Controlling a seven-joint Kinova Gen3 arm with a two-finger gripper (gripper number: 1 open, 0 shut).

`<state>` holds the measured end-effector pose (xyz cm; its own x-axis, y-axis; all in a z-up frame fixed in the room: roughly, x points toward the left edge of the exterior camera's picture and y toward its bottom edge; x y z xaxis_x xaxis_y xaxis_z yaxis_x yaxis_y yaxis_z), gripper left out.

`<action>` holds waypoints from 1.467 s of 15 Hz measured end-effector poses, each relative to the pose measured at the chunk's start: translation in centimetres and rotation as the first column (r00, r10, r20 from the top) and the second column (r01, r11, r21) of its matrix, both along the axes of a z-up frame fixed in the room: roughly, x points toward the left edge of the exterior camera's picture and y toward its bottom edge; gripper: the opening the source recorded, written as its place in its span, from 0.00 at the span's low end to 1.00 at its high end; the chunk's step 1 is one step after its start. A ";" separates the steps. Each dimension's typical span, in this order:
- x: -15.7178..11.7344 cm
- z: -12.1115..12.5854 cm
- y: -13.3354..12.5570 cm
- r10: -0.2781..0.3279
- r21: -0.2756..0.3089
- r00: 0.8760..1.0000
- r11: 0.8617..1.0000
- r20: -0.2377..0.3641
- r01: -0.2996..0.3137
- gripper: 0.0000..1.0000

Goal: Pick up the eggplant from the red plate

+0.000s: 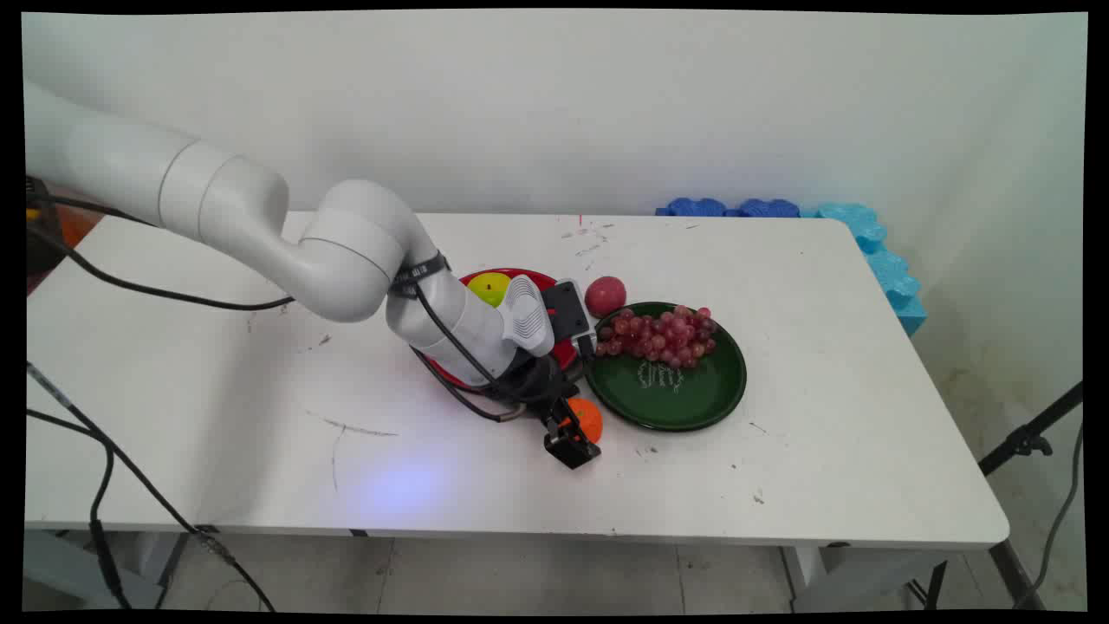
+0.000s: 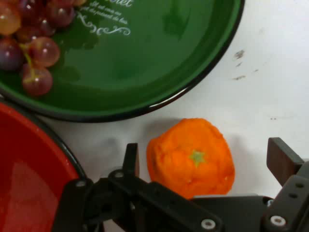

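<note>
Main view shows you the white table [image 1: 217, 390], then the green plate [image 1: 684, 403] carrying grapes [image 1: 658, 336] and the red plate [image 1: 528, 279] holding a yellow-green fruit [image 1: 489, 288]. A red fruit [image 1: 605, 295] sits between them. The gripper [image 2: 205, 162] is spread, fingers flanking the orange [image 2: 190, 157] on bare table just beside both plates.
</note>
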<state>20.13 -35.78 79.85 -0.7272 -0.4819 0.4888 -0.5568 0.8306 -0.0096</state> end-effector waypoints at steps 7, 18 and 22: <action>1.0 6.2 -0.3 -0.041 -0.045 0.999 0.998 -0.021 0.040 1.00; 8.3 19.5 -4.4 -0.071 -0.127 0.997 0.989 -0.003 0.070 1.00; 9.9 19.7 -7.2 -0.069 -0.131 0.997 0.989 0.034 0.072 1.00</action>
<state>29.99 -42.96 99.59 -0.7721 -0.3617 0.5226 -0.4948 0.8582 -0.1370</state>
